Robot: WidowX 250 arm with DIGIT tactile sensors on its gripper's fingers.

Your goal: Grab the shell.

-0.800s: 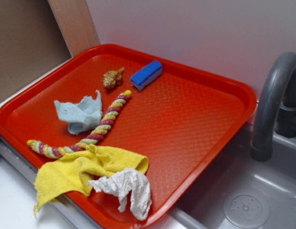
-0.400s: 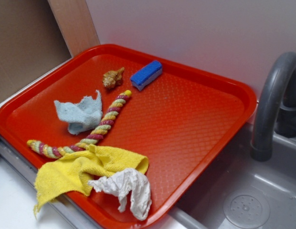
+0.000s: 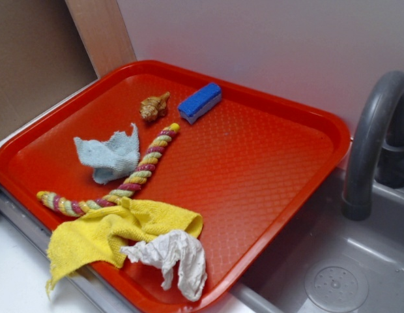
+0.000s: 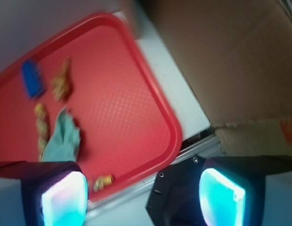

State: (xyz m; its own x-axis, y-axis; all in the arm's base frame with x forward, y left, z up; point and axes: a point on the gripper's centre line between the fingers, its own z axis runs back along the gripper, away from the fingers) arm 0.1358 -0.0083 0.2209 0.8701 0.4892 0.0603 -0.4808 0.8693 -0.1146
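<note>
Our hand (image 4: pixel 143 200) wide open, well off tray (image 3: pixel 274 195), holding nothing. Shell (image 3: pixel 154 107) at far end, just beside blue block (image 3: pixel 200 102) and rope (image 3: pixel 146 163) tip; risk: fingers snag block/rope, or nudge shell away.

From my station I count one red plastic tray (image 3: pixel 280 163) carrying one knobbly tan-brown spiral shell (image 3: pixel 154 107), one blue rectangular block (image 3: pixel 199 102), one twisted yellow-and-pink rope (image 3: pixel 133 176) and three rags (one pale blue (image 3: pixel 109 156), one yellow (image 3: pixel 104 235), one white (image 3: pixel 173 257)), plus one grey tap (image 3: pixel 371 143).
</note>
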